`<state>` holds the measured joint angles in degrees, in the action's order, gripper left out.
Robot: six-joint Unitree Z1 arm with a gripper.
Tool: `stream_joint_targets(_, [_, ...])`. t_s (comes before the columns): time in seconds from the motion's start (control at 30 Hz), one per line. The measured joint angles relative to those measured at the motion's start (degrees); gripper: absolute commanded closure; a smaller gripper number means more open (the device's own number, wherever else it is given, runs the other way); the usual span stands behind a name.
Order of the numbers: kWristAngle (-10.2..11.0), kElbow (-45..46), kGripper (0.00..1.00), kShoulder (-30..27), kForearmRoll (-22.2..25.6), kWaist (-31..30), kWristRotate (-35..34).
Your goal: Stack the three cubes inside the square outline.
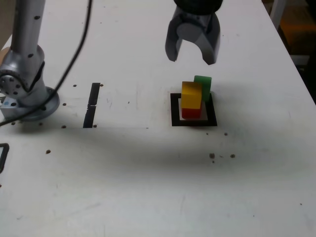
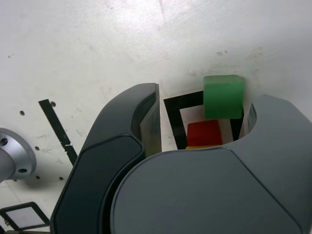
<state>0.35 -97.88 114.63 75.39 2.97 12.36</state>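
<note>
Bare white bench (image 1: 158, 197) fills the foreground of the exterior view, speckled with a few small dark spots. Beyond it sits the square outline (image 1: 175, 111), and inside it the red cube (image 1: 190, 112) rests on the white centre with the yellow cube (image 1: 191, 95) stacked on top. So two of the three are in place, though the yellow one seems to sit a little askew on the red.

The green cube (image 1: 203, 85) is the open question. In the exterior view it stands just behind the stack, on the far edge of the outline or against it; whether it touches the yellow cube I cannot tell. In the wrist view it lies over the tape at the outline's edge, beside the red cube rather than above it. It looks unstacked.

The gripper (image 1: 192, 52) hangs above the stack, well clear of it, its jaws parted and holding nothing.

Remaining, as I judge it: pick up the green cube and set it on the yellow.
</note>
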Motion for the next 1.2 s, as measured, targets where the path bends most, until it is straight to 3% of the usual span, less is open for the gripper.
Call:
stream_joint_targets(0.5, [-4.16,-0.25,0.29,5.76,-4.50,2.36,4.05])
stream_joint_targets(1.2, [-5.35,-0.39,0.29,10.86,-6.78,3.09,5.16])
